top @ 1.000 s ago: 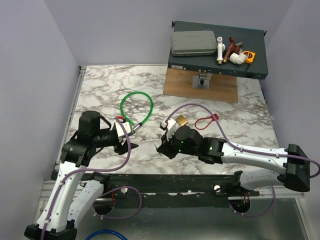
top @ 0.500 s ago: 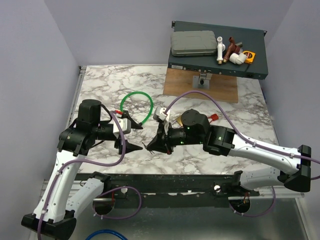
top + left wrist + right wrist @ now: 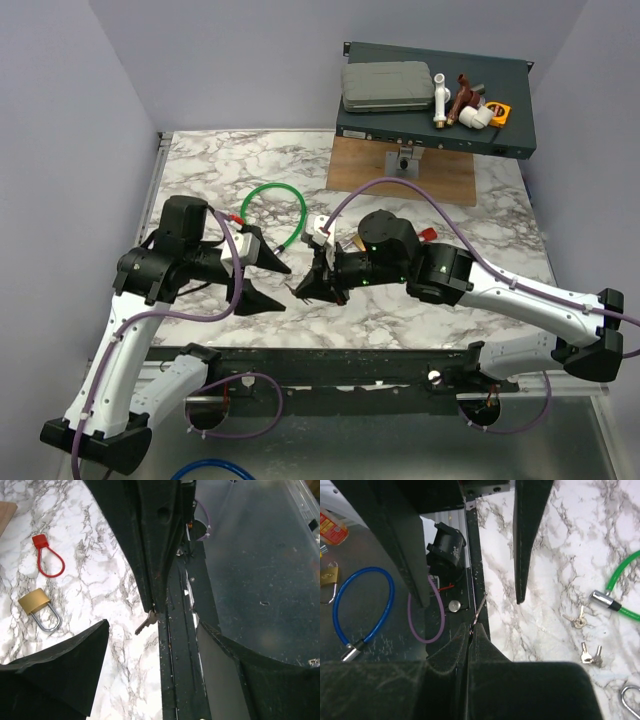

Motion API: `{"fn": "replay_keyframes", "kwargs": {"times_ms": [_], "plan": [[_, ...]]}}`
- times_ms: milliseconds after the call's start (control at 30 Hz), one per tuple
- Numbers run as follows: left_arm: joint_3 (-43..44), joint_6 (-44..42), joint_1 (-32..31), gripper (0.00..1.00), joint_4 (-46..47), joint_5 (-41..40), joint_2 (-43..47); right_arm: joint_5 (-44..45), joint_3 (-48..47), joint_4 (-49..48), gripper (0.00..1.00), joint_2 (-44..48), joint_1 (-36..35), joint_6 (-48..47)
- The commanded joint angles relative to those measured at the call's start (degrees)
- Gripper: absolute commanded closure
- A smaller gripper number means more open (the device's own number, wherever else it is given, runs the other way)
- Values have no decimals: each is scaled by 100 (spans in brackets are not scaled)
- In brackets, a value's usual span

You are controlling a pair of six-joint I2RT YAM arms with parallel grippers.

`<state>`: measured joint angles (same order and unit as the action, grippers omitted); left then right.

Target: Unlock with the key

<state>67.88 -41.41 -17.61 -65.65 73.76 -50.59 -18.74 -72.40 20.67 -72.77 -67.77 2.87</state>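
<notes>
Key [image 3: 480, 608], blade slanting out leftward, pinched in right hand [image 3: 298, 291]; left hand [image 3: 287, 288] agape.

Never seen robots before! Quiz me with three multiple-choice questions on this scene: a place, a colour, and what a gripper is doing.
1. Where is the brass padlock? A on the marble table, beside the red cord loop; B in a drawer; C on the floor.
2. What colour is the thick cable loop on the table? A yellow; B green; C white.
3. The right gripper is: A open and empty; B shut on the small silver key; C shut on a pen.
Answers: A, the left wrist view shows them side by side; B, seen from above; B, it pinches the key.
</notes>
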Motion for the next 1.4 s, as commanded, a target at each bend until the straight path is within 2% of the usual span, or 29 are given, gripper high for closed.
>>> {"fn": "replay_keyframes", "kwargs": {"times_ms": [0,100,333,467,600,700,767,833,1000,1300,1367], "plan": [[-226,1056,-6,31,1136,-95,184,-165,-274,321,99,-3,10,-430],[-221,1272,-15,40,1311,17,159,-119,-292,355,99,18,10,-504],[-69,1268,-15,78,1061,190,-37,-8,-280,312,99,80,14,-621],[-6,1168,-28,76,846,196,-115,35,-231,220,99,158,16,-639],[15,1153,-33,59,764,152,-149,11,-239,236,99,169,15,-681],[15,1133,-48,56,748,148,-144,41,-248,238,99,163,16,-708],[15,1110,-58,60,738,153,-144,45,-272,236,99,147,12,-709],[22,1097,-68,70,745,150,-144,32,-288,228,99,136,16,-721],[43,1047,-81,100,737,165,-119,31,-292,192,99,115,10,-709],[168,683,-155,100,257,168,-102,239,-148,-59,99,164,14,-639],[239,646,-155,100,216,132,-113,357,-102,-78,95,182,14,-639]]}}
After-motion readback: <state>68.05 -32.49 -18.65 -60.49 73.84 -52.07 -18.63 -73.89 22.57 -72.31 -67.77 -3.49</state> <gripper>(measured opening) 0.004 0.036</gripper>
